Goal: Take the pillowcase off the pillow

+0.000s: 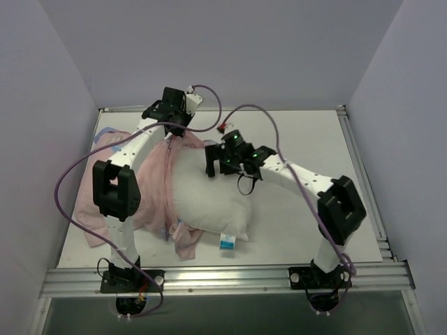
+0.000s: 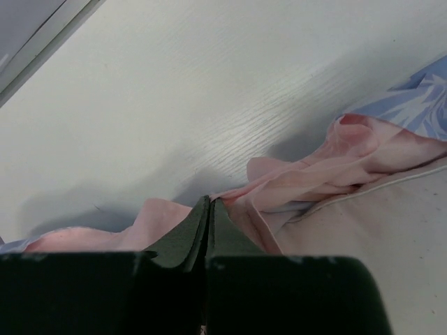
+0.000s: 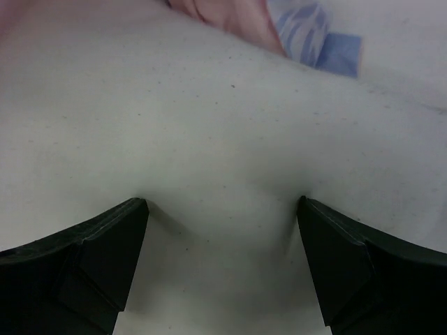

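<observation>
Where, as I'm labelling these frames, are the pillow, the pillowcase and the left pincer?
pillow (image 1: pixel 209 199): top view, its bare white middle.
pillowcase (image 1: pixel 157 192): top view, pink fold beside the pillow.
left pincer (image 2: pixel 210 206): left wrist view, between its shut fingertips.

The pillow (image 1: pixel 209 199): matt, finely woven cloth; pillowcase (image 1: pixel 155 188): thin fabric (perhaps cotton); table (image 1: pixel 314 139): matt, wood-grained.

We see a plump, plain white rectangular pillow (image 1: pixel 209 199) lying flat on the middle of the counter (image 1: pixel 314 139). It is mostly bare, with a small blue-and-white label (image 1: pixel 227 241) at its near edge. The thin pale pink fabric pillowcase (image 1: pixel 156 190) bunches around the pillow's left and far-left side. It spreads limp over the counter to the left, with blue showing at its far corner.
</observation>
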Motion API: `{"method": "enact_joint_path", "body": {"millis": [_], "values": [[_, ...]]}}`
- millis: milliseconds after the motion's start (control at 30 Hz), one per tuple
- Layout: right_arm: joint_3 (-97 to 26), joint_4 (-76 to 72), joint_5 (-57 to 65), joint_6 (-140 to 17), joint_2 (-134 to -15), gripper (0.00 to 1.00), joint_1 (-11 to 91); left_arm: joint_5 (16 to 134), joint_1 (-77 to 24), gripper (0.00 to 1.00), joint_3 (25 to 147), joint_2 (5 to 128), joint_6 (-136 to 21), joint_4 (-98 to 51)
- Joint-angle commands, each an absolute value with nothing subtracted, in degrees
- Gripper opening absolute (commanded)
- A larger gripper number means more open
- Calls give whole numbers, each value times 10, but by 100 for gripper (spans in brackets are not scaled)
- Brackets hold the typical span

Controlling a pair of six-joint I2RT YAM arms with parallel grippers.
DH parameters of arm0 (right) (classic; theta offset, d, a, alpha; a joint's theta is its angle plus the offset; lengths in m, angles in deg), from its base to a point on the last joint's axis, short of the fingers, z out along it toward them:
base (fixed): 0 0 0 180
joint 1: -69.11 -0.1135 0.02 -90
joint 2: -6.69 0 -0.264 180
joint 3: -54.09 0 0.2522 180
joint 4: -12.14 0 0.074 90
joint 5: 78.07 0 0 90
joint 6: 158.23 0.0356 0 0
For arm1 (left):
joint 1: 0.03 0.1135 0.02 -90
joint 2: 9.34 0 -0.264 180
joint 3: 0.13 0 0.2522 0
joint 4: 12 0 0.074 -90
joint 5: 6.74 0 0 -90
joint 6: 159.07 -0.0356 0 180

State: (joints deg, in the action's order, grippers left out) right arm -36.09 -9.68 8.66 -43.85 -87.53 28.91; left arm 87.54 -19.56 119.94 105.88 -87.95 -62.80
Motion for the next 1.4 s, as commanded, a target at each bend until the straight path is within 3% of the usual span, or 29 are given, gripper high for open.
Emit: {"method": "enact_joint_path", "body": {"millis": [0, 33, 67, 133, 233, 267, 400, 600, 667, 733, 767, 800, 967, 1167, 1300, 1333, 1367], "values": [[-379, -111, 73, -445, -963, 92, 227, 881, -195, 2, 1242, 1030, -874, -633], [-385, -115, 74, -444, -1001, 92, 219, 883, -195, 5, 1247, 1027, -876, -650], [-382, -116, 75, -442, -1017, 91, 210, 882, -194, 23, 1252, 1025, -876, -662], [-367, -107, 70, -428, -1045, 84, 212, 866, -193, 47, 1279, 1008, -870, -712], [-343, -95, 53, -408, -1060, 29, 229, 820, -185, 84, 1305, 955, -863, -779], [-336, -81, 45, -402, -1059, 0, 231, 806, -182, 92, 1307, 939, -863, -794], [-310, -1, -17, -351, -1040, 0, 244, 762, -174, 94, 1285, 852, -899, -895], [-252, 79, -3, -272, -985, 0, 281, 780, -169, 94, 1019, 675, -966, -940], [-236, 98, -4, -259, -970, 0, 295, 798, -164, 98, 926, 651, -980, -931], [-222, 96, 1, -255, -961, 0, 299, 816, -157, 81, 874, 634, -994, -887], [-216, 96, 6, -253, -957, 0, 301, 826, -155, 67, 852, 636, -997, -868], [-209, 99, 14, -250, -953, 0, 301, 844, -153, 64, 822, 642, -1003, -824], [-171, 126, 18, -221, -931, 0, 307, 898, -146, 64, 863, 754, -990, -697], [-203, 107, 27, -224, -935, 0, 308, 907, -108, 66, 1062, 893, -962, -625], [-236, 82, 41, -241, -935, 0, 311, 847, -87, 78, 1094, 891, -966, -651], [-244, 68, 48, -246, -935, 0, 311, 775, -74, 90, 1073, 860, -967, -664], [-251, 59, 53, -253, -935, 0, 312, 738, -67, 94, 1054, 840, -968, -674]]}}
